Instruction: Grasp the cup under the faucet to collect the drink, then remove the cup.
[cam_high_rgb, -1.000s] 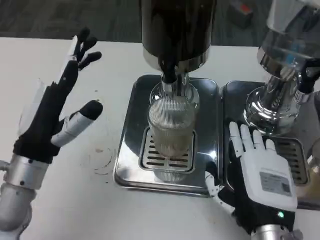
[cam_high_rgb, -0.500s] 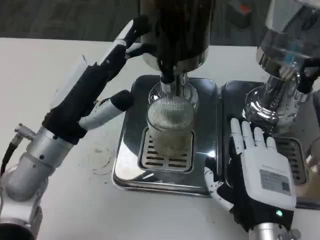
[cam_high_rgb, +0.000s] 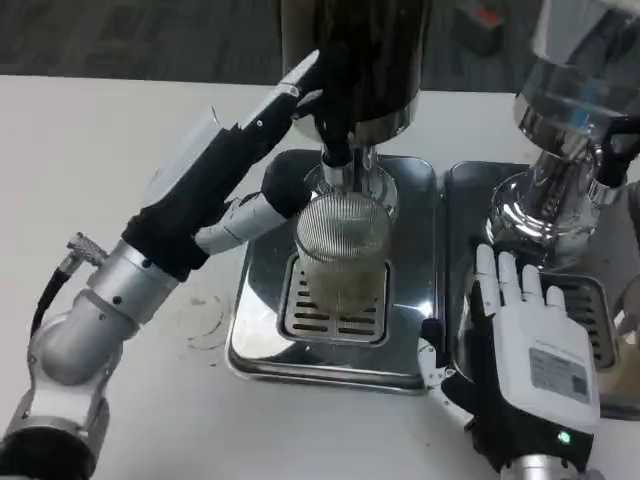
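Left hand: my left hand (cam_high_rgb: 235, 175) reaches in from the left with its fingers apart. The upper fingers (cam_high_rgb: 300, 85) lie up against the dark dispenser (cam_high_rgb: 355, 55). The thumb (cam_high_rgb: 255, 212) sits just beside the left side of the cup; I cannot tell whether it touches. It holds nothing.
Left arm: my silver forearm (cam_high_rgb: 95, 325) rises on a slant from the lower left toward the dispenser.
Cup: the ribbed clear cup (cam_high_rgb: 341, 255) stands upright on the slotted grille of the steel tray (cam_high_rgb: 262, 335), right under the faucet (cam_high_rgb: 340, 160), with pale drink inside.
Right hand: my right hand (cam_high_rgb: 530, 360) lies flat, white back up, fingers straight and close together, holding nothing. It rests across the right edge of the tray and a second tray (cam_high_rgb: 470, 190).
Table: white table (cam_high_rgb: 90, 150), faint ring stains left of the tray.
Far right: a second, shiny dispenser (cam_high_rgb: 565, 120) stands on the second tray.
Background: dark floor behind the table.
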